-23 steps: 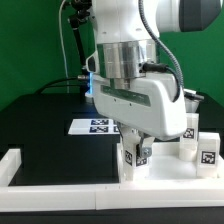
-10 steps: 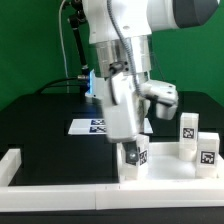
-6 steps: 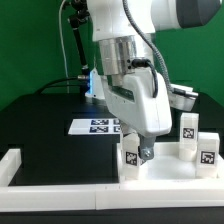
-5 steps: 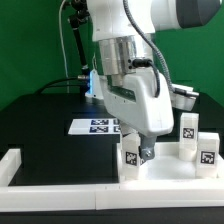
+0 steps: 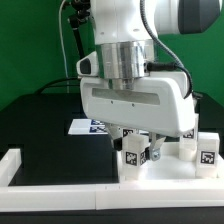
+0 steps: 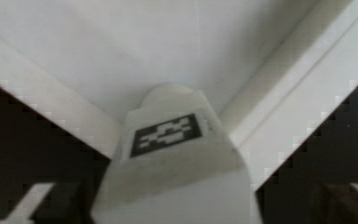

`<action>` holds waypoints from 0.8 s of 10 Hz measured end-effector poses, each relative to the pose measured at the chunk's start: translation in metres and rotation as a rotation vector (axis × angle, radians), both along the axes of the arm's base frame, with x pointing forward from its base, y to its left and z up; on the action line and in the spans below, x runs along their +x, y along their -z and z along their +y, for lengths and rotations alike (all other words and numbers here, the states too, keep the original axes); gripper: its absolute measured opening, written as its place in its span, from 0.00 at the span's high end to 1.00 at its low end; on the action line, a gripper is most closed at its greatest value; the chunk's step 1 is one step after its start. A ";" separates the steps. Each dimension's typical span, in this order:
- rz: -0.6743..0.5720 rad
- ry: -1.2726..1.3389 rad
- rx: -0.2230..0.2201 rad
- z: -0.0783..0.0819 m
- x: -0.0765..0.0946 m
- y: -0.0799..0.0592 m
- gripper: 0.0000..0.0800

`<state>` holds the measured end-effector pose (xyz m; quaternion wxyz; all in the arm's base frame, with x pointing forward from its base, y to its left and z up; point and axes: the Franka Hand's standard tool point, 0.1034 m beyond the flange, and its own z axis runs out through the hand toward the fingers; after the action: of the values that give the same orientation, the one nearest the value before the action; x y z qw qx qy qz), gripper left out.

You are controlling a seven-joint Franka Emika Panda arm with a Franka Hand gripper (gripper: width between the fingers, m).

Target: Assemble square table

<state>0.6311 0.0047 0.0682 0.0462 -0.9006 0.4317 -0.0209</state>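
Note:
The white square tabletop lies at the front of the exterior view's right. A white tagged leg stands upright at its near corner. My gripper comes straight down over this leg, with its wide hand body facing the camera. In the wrist view the leg is between my dark fingertips, which stand open on both of its sides, with the tabletop beyond. Two more tagged legs stand on the slab's right side.
A white L-shaped border rail runs along the table's front and turns up at the exterior view's left. The marker board lies flat behind my hand. Cables hang behind the arm.
My hand has turned about its vertical axis over the leg, from edge-on a second ago to broadside now. The leg stays at the same corner.

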 end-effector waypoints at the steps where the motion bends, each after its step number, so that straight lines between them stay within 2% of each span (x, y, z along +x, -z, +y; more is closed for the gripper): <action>1: 0.000 0.004 0.000 0.000 0.000 0.000 0.47; 2: 0.006 0.042 0.004 0.000 -0.001 0.001 0.47; 3: 0.014 0.120 0.010 -0.002 -0.002 0.001 0.63; 8: 0.039 0.471 0.037 -0.004 -0.003 0.002 0.63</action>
<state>0.6283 0.0003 0.0667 0.0481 -0.7743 0.6309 -0.0060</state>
